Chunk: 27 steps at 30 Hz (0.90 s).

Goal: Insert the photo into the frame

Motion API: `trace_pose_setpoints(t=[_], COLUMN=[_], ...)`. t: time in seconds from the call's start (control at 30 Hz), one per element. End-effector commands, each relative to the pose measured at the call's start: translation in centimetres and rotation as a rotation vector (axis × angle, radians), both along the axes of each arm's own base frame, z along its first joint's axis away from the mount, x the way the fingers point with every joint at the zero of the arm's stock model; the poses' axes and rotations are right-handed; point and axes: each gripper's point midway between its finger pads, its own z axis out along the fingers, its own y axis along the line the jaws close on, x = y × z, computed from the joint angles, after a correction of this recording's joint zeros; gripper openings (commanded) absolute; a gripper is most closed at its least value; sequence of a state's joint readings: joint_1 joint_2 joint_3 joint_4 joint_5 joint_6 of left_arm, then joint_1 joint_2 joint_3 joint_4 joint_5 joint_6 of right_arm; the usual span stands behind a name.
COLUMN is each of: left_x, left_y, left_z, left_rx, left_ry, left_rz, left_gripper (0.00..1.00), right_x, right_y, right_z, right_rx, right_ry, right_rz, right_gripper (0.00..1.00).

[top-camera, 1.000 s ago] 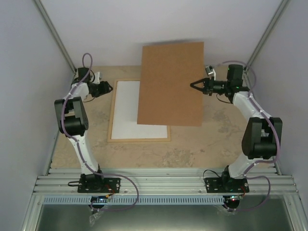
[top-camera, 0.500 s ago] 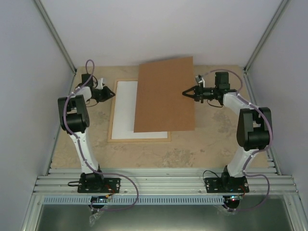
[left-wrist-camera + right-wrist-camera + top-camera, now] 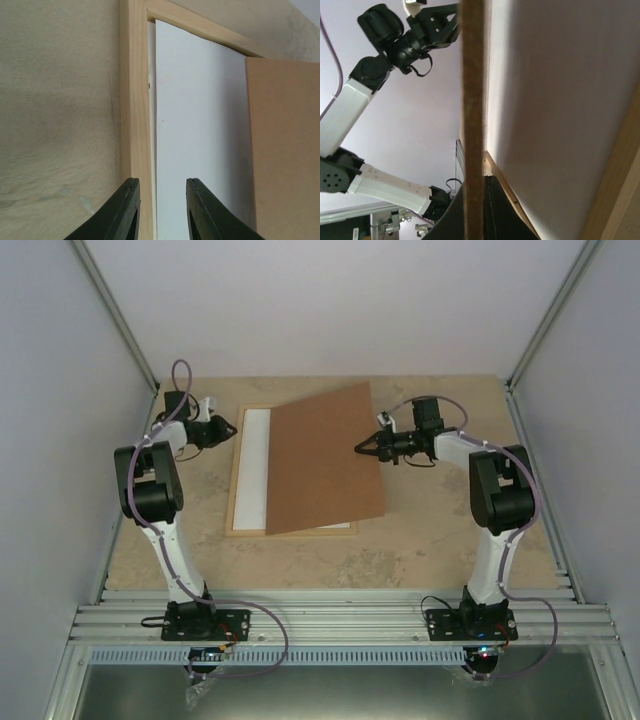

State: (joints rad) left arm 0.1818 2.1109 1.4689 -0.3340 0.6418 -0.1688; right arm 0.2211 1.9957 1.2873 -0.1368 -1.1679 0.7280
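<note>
1. left fingers [image 3: 129, 200]: apart, empty, just above the left rail of the frame.
2. frame [image 3: 233, 480]: pale wood, flat on the counter [image 3: 430, 530].
3. photo [image 3: 255, 470]: lies inside the frame, white back up; this step looks done.
4. board [image 3: 325, 460]: brown, tilted over the right part of the photo; not yet laid flat, which seems to be all that is left.
5. right fingers [image 3: 495, 215]: clamped on the board's right edge.
6. writing, labels, brands: none legible.

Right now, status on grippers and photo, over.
Left gripper open at frame edge. Right gripper shut on backing board. Photo in frame, white back up, board tilted over it.
</note>
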Motion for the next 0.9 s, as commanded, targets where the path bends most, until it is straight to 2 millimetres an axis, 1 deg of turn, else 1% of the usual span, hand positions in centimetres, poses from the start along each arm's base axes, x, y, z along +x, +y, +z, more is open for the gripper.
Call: trace_pose_setpoints(t=[0.0,0.17,0.27,0.5,0.7,0.87], left_x=[0.4,-0.2,-0.7,-1.5,-2.4,-3.5], left_y=[1.2,1.5,1.9,1.5,1.0,-0.2], left_z=[0.2,-1.6,-2.6,-3.9,-4.9,-6.1], left_rx=[0.057,0.067,0.076,0.062,0.063,0.057], left_ry=[-0.022,0.017,0.045,0.079,0.102,0.129], left_rz=[0.030,0.068,0.093,0.083,0.067,0.038], left_gripper=[0.29,0.29,0.28,0.27,0.26,0.25], right_x=[1.1,1.8,2.3,2.8,2.6,3.1], right_y=[2.2,4.1,4.7,6.2,6.7,6.7], right_z=[1.9,1.6,0.8,-1.6,-3.3,-5.2], right_rx=[0.047,0.042,0.021,-0.028,-0.066,-0.097], right_ry=[-0.045,-0.045,-0.035,-0.006,0.028,0.025], right_rz=[0.037,0.038,0.023,0.019,0.011,-0.011], right_gripper=[0.01,0.01,0.01,0.01,0.01,0.01])
